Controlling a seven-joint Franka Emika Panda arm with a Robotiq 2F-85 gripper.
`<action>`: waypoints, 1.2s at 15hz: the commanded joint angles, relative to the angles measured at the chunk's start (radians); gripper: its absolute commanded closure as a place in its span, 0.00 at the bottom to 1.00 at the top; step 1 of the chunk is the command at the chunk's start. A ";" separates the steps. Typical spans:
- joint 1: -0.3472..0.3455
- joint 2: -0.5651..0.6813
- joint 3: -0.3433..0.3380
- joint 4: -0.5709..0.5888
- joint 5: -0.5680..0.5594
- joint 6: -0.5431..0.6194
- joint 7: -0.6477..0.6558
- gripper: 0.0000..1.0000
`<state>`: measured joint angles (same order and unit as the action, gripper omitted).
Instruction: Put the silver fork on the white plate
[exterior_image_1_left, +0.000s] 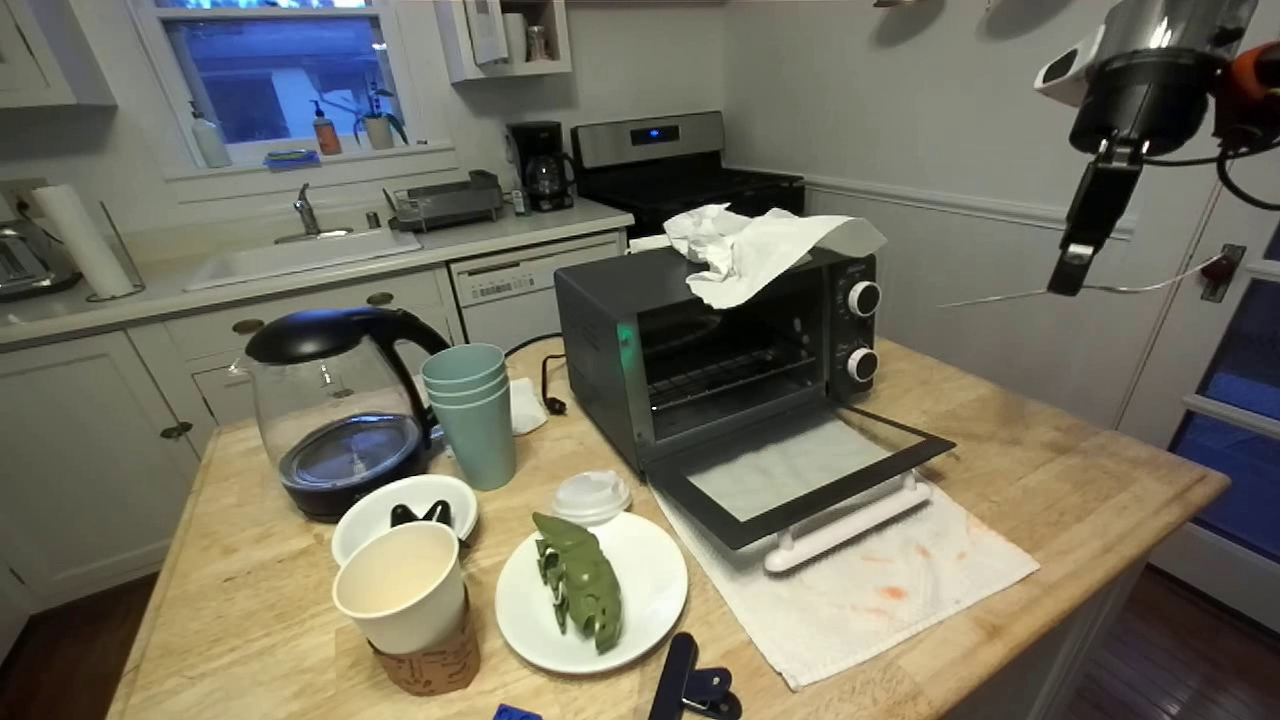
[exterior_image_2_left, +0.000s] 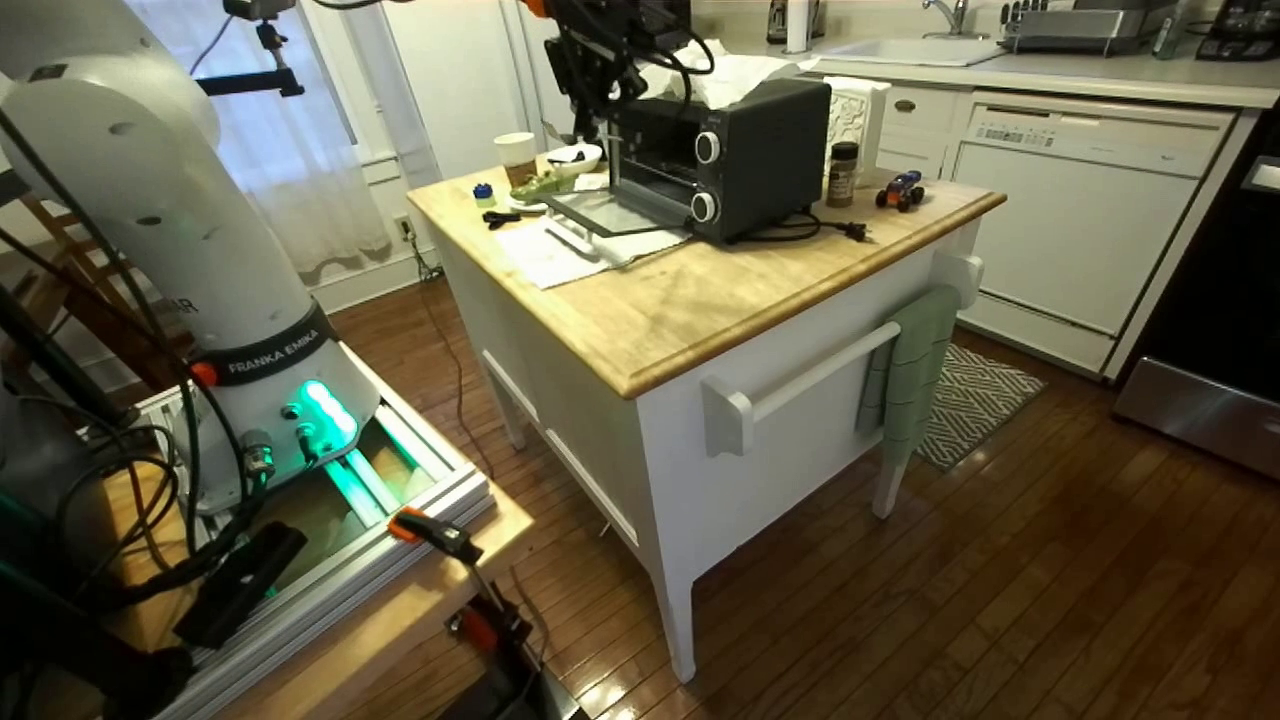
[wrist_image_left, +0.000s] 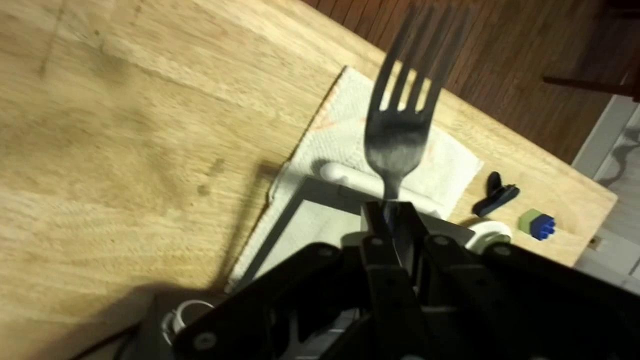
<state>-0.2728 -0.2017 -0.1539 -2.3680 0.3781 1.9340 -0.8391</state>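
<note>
We log the gripper (exterior_image_1_left: 1070, 280), upper right in an exterior view, pinching the 4-tined silver fork (wrist_image_left: 397, 142), long axis near level. White plate (exterior_image_1_left: 645, 575): well apart, lower centre; we judge the carry runs down-left.

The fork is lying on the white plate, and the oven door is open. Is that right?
Not quite. The fork isn't on the white plate; the gripper is holding it, as the wrist view shows. The oven door is open, just as you said.
</note>
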 joint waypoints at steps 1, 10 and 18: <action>0.105 -0.087 -0.033 -0.052 0.156 0.044 -0.089 0.97; 0.345 -0.071 0.138 -0.123 0.420 0.304 0.048 0.97; 0.444 0.059 0.386 -0.112 0.452 0.809 0.406 0.89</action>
<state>0.1202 -0.1429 0.2836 -2.4795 0.8460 2.7421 -0.4442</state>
